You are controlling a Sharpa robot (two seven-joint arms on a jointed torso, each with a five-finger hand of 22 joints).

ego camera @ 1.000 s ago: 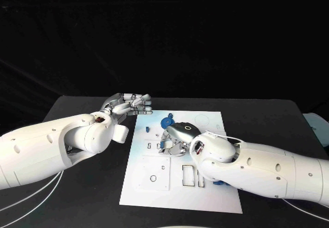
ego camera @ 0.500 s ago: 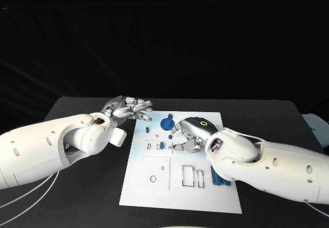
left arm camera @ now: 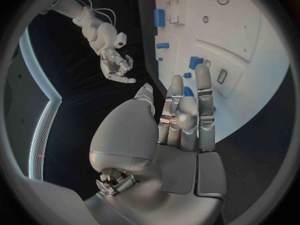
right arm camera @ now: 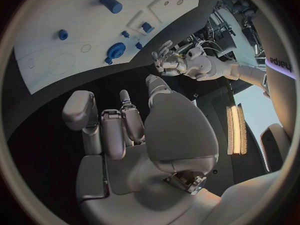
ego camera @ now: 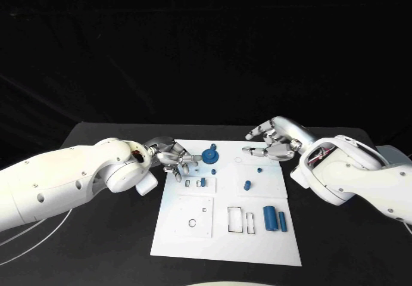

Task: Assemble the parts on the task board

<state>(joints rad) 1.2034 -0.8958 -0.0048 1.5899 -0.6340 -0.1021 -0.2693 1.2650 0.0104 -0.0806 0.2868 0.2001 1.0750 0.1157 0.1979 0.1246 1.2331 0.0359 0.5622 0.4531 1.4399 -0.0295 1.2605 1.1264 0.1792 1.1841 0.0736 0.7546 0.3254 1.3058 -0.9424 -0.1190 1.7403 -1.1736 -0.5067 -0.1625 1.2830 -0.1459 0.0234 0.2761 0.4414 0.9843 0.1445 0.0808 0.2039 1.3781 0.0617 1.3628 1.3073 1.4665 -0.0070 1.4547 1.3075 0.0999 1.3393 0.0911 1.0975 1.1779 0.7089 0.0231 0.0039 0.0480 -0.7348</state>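
The white task board (ego camera: pixel 225 229) lies in the middle of the black table. On it sit a round blue part (ego camera: pixel 209 157), a small blue peg (ego camera: pixel 246 185), a blue cylinder (ego camera: pixel 270 218) and a slim blue bar (ego camera: pixel 283 221). My left hand (ego camera: pixel 176 159) hovers at the board's far left edge, just left of the round part, fingers partly bent and spread, holding nothing. My right hand (ego camera: pixel 273 141) hangs over the board's far right corner, fingers loosely bent (right arm camera: pixel 115 135), empty. The right wrist view shows the board (right arm camera: pixel 69 35) and round part (right arm camera: pixel 115 50).
One small blue piece stands by slots near the board's left middle. Empty rectangular slots (ego camera: pixel 234 219) lie toward the near edge. Bare black table (ego camera: pixel 112 238) runs along both sides of the board. A pale object (ego camera: pixel 396 156) sits at the table's right edge.
My right hand has lifted off the board's middle and swung back to the far right corner, uncovering the blue parts. My left hand has come nearer, beside the round blue part.
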